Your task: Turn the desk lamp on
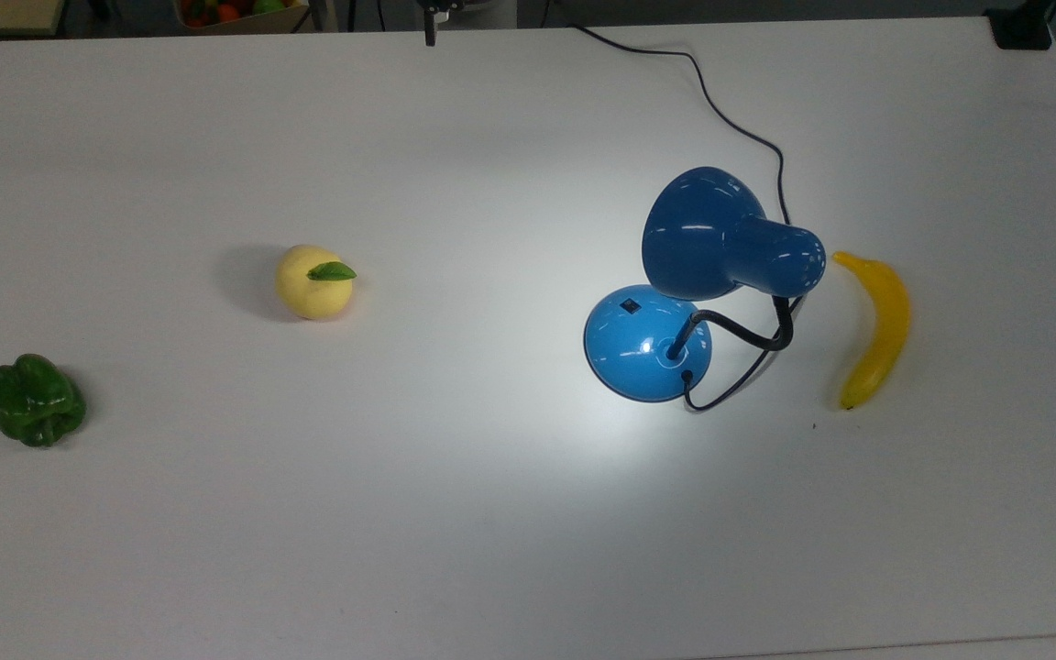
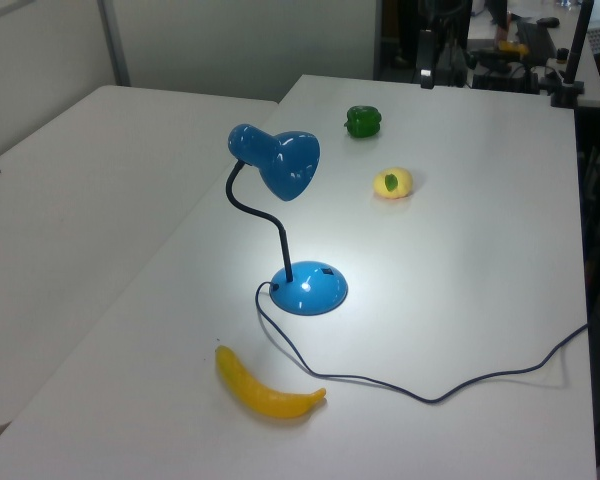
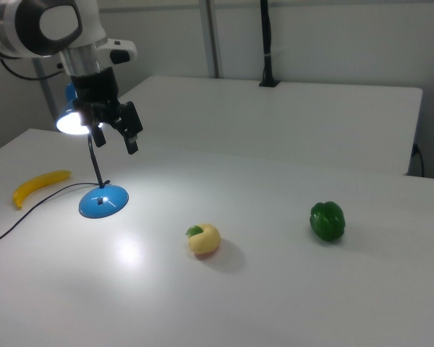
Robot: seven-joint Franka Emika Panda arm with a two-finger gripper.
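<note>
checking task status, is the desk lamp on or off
On: the desk lamp casts a bright pool on the table, and its shade glows in the right view.

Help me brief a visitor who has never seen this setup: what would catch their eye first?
The lit blue desk lamp stands out most, throwing a bright pool of light on the white table around its round base. In the right view, the robot's open gripper hangs in the air close to the glowing shade. Next come the fruits: a banana beside the lamp, a yellow apple and a green pepper farther off.
</note>
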